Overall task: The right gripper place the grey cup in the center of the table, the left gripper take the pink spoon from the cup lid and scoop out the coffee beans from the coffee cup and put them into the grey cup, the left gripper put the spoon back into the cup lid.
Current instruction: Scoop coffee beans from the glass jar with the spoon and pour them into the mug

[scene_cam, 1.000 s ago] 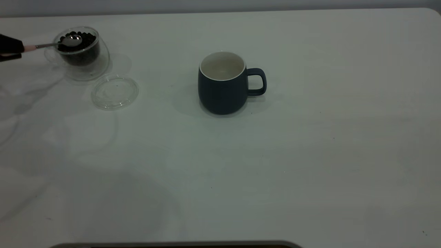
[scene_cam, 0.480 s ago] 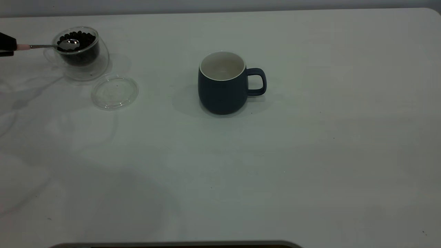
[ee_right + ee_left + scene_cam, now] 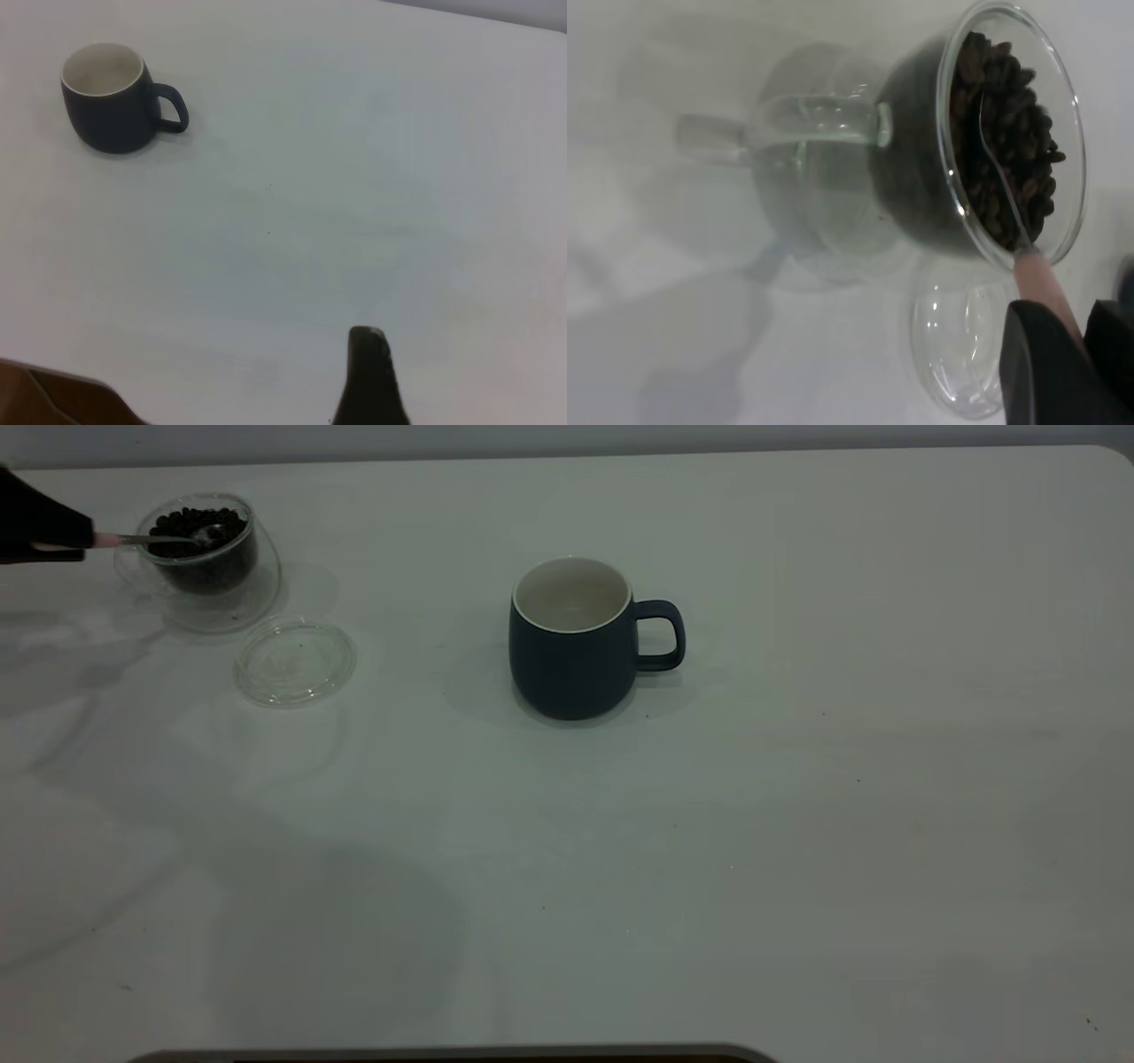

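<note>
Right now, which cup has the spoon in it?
The clear glass coffee cup full of coffee beans. The left gripper dips the pink spoon into it; the grey cup is empty.

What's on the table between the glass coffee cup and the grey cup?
Only the cup lid, lying near the coffee cup and slightly toward the camera. The remaining table up to the grey cup is bare, as the exterior view shows.

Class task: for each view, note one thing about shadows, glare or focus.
Exterior view: soft arm shadows spread over the table at left. Left wrist view: the coffee cup is near and soft-edged, its glass throwing pale reflections. Right wrist view: the grey cup casts only a faint shadow.
</note>
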`<move>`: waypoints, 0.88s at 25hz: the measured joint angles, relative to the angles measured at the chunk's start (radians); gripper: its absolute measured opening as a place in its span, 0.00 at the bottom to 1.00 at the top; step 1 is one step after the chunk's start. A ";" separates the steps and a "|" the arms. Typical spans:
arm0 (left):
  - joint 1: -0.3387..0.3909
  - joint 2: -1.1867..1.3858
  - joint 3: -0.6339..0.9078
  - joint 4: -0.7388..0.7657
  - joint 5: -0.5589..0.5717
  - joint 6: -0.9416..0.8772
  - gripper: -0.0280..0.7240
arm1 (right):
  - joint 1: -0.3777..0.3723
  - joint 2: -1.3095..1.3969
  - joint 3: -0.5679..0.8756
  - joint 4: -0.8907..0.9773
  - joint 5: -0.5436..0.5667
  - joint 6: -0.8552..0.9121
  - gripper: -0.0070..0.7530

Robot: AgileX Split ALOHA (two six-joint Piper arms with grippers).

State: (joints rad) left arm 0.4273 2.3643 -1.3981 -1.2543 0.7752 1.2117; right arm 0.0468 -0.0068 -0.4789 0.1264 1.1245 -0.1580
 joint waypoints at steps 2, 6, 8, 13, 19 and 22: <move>-0.001 0.000 0.000 -0.001 -0.003 -0.010 0.21 | 0.000 0.000 0.000 0.000 0.000 0.000 0.78; 0.002 0.000 0.000 -0.001 0.008 -0.014 0.21 | 0.000 0.000 0.000 0.000 0.000 0.000 0.78; 0.005 0.000 0.000 -0.001 0.021 -0.015 0.21 | 0.000 0.000 0.000 0.000 0.000 0.000 0.78; 0.038 0.007 0.000 -0.002 0.089 -0.037 0.21 | 0.000 0.000 0.000 0.000 0.000 0.000 0.78; 0.093 0.039 0.000 -0.003 0.143 -0.053 0.21 | 0.000 0.000 0.000 0.001 0.000 0.000 0.78; 0.097 0.047 -0.003 -0.009 0.155 -0.053 0.21 | 0.000 0.000 0.000 0.001 0.000 0.000 0.78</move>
State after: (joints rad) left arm 0.5246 2.4115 -1.4009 -1.2629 0.9306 1.1589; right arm 0.0468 -0.0068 -0.4789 0.1272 1.1245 -0.1580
